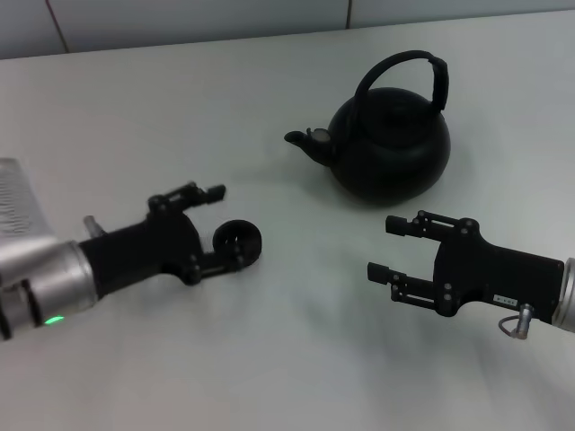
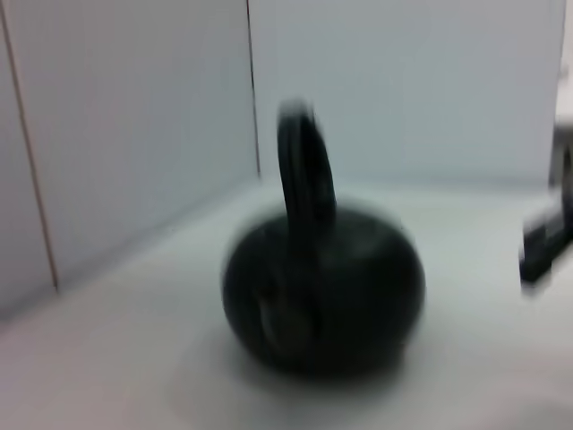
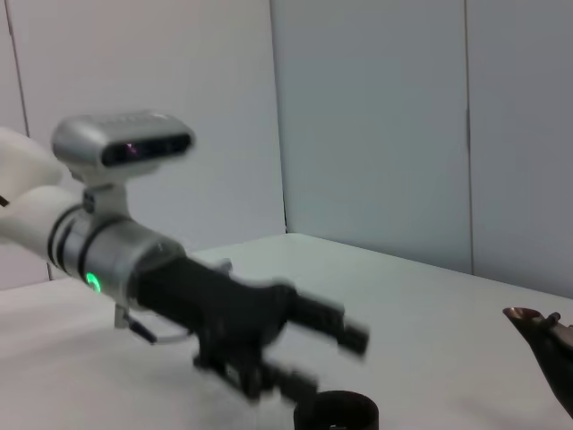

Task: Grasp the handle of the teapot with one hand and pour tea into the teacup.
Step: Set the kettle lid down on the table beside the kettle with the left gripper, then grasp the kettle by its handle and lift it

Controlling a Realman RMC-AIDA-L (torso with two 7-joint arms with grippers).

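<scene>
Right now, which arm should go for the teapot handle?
Right, probably. The right gripper is open and empty, just in front of the teapot, on the side where the handle arches up. The left gripper is open near the teacup, farther off past the spout.

The left gripper (image 1: 218, 224) is black with thin fingers, and behind it comes a shiny silver wrist with a small green light. A grey camera box (image 3: 123, 141) sits on top of that wrist. The right gripper (image 1: 388, 247) is black too, with small screws, a little white label and a silver ring behind the fingers.
</scene>
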